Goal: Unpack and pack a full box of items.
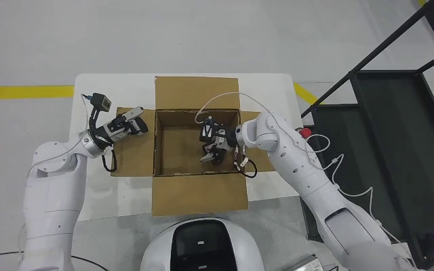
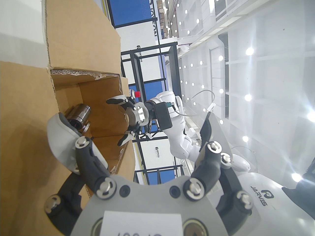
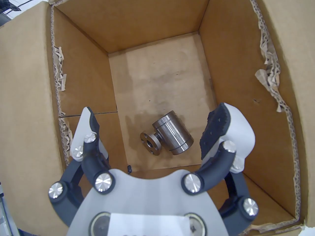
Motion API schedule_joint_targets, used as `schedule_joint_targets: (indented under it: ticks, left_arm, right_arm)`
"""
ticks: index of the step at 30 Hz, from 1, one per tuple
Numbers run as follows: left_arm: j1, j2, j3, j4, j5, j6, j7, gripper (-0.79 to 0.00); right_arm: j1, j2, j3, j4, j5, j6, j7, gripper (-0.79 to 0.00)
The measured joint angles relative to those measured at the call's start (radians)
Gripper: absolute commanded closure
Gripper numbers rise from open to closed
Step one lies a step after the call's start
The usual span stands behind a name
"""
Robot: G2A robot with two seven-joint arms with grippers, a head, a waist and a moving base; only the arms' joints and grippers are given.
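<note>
Box (image 3: 147,20), torn corrugated cardboard, holds a smooth steel flanged cylinder (image 3: 169,138) lying on its floor; right gripper (image 1: 210,156) spread wide above it, left gripper (image 1: 137,124) spread over a side flap.

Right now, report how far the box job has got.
Done: the box is open and holds one metal part on its floor. In hand: nothing; the right gripper hangs open over the part, the left gripper open over a flap. Left: likely grasping that part; packing or unpacking, I cannot tell.

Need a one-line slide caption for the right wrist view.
Open right gripper above a flanged metal part lying on the floor of the cardboard box.
</note>
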Motion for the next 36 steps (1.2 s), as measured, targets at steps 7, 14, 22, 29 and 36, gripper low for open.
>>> schedule_joint_targets:
  ticks: [7,14,22,29,36]
  left_arm:
    - [0.000,0.000,0.000,0.000,0.000,0.000,0.000,-0.785]
    - [0.000,0.000,0.000,0.000,0.000,0.000,0.000,-0.785]
    - [0.000,0.000,0.000,0.000,0.000,0.000,0.000,-0.785]
    - [0.000,0.000,0.000,0.000,0.000,0.000,0.000,-0.785]
    - [0.000,0.000,0.000,0.000,0.000,0.000,0.000,-0.785]
  right_arm:
    - [0.064,-0.012,-0.061,0.087,-0.019,0.022,0.035,-0.785]
    - [0.150,-0.036,-0.140,0.200,-0.047,0.042,0.043,-0.760]
    - [0.195,-0.057,-0.213,0.283,-0.128,0.070,0.015,-0.677]
    - [0.223,-0.075,-0.262,0.336,-0.175,0.095,-0.011,-0.742]
    - [0.244,-0.088,-0.294,0.372,-0.205,0.094,-0.022,-0.751]
